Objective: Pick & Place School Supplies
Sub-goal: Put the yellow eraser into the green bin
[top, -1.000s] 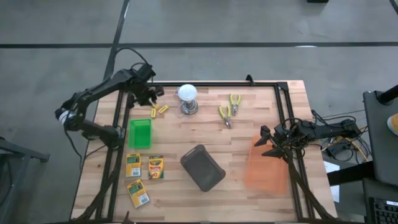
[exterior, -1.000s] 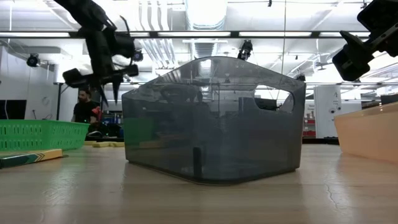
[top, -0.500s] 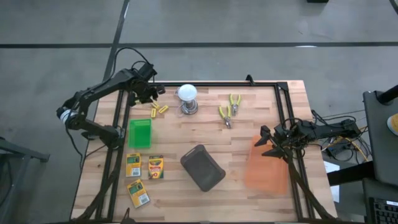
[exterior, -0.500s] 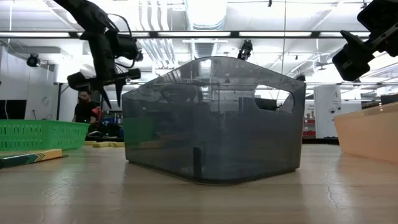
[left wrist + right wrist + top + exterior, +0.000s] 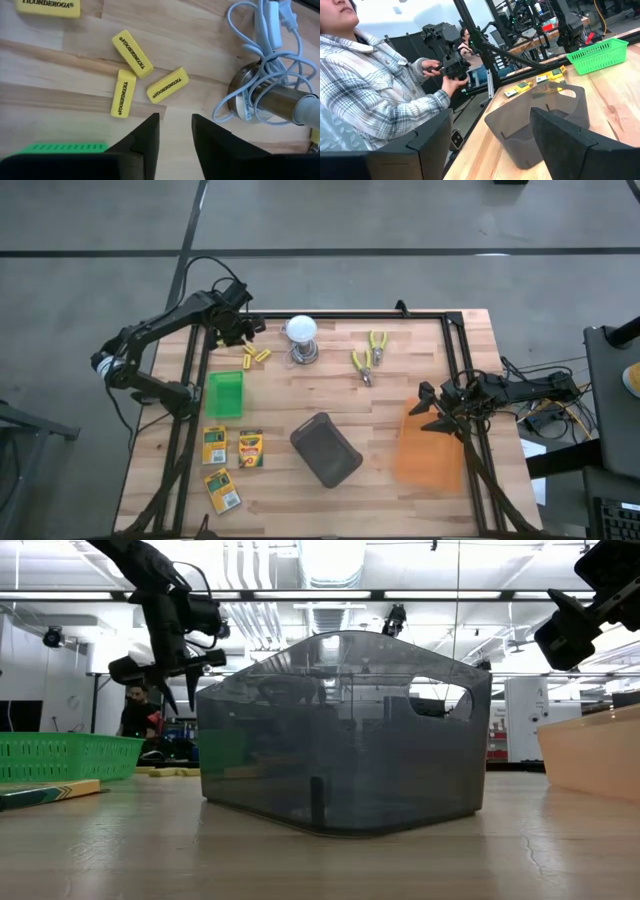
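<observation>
Three green-and-yellow crayon boxes (image 5: 214, 445), (image 5: 250, 448), (image 5: 222, 490) lie flat near the table's near-left corner. Several short yellow pieces (image 5: 257, 356) lie flat by the far-left edge; in the left wrist view three form a cluster (image 5: 122, 92) and one lies apart (image 5: 47, 7). My left gripper (image 5: 243, 332) (image 5: 175, 132) hovers open above the table, just far-left of that cluster, touching nothing. My right gripper (image 5: 428, 408) (image 5: 492, 145) waits part open in the air at the orange bin's far-left corner.
A green basket (image 5: 225, 393) stands near the yellow pieces. A white bulb lamp with coiled cord (image 5: 270, 95), yellow pliers (image 5: 368, 358), a grey bin (image 5: 326, 448) and an orange bin (image 5: 430, 445) share the table. A person in a plaid shirt (image 5: 375, 95) stands beyond the table.
My left gripper has shifted a little toward the table's right, then kept still, fingers still apart.
</observation>
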